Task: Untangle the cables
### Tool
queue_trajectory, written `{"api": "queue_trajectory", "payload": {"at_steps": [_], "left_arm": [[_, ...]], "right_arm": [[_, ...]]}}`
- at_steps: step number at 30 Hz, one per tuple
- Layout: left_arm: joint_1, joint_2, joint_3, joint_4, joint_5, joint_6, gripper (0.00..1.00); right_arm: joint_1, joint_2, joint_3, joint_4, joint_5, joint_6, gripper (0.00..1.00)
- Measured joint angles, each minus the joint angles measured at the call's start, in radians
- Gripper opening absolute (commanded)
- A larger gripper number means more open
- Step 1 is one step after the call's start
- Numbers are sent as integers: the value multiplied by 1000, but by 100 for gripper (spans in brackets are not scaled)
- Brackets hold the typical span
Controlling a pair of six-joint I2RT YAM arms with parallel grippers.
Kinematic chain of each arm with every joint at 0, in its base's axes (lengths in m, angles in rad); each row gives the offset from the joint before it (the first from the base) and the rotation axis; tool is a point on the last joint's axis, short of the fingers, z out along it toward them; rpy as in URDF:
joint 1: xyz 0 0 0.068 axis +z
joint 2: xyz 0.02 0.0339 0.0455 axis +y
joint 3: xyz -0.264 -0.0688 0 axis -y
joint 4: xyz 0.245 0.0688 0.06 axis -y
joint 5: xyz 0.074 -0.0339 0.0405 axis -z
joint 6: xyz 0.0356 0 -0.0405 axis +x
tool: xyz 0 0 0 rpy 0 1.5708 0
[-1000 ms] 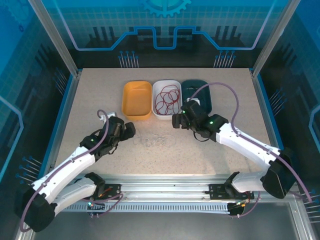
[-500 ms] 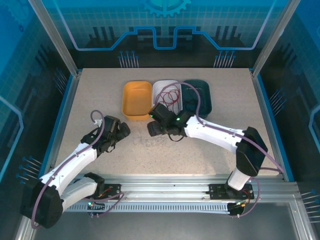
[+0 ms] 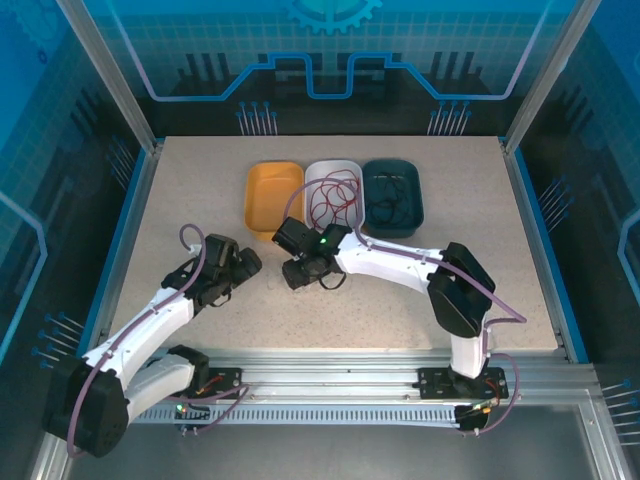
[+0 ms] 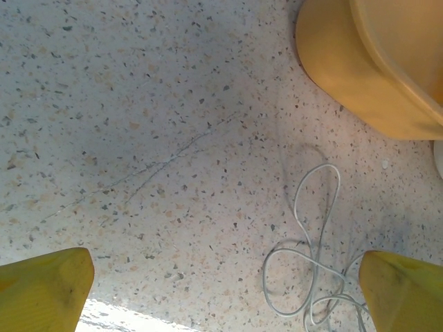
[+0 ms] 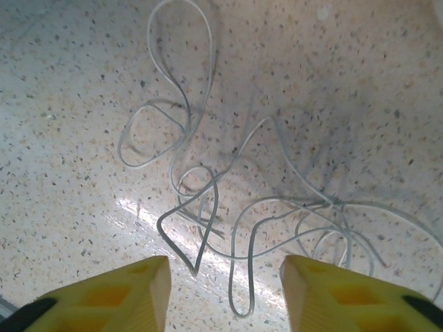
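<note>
The right jaws stand half open and empty, just above the tangled pale cable (image 5: 215, 197) lying on the speckled surface (image 5: 76, 131). The left jaws are wide, with a loop of that cable near them. Farther back, the red cable (image 3: 335, 198) fills the white tray (image 3: 335, 162), and the black cable (image 3: 390, 205) lies in the dark tray (image 3: 392, 163).

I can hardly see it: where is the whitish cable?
In the right wrist view, the whitish cable lies looped on the table just beyond the right gripper, near the orange tray.

High overview; wrist views close above pale cable (image 5: 215, 200)
</note>
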Motion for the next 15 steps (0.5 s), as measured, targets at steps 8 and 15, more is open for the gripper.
{"api": "queue_trajectory", "payload": {"at_steps": [8, 15], "left_arm": [[1, 0, -1, 10, 18, 0, 99], [1, 0, -1, 10, 25, 1, 99]], "right_arm": [[0, 51, 56, -11, -5, -33, 36], [0, 91, 103, -11, -23, -64, 8]]}}
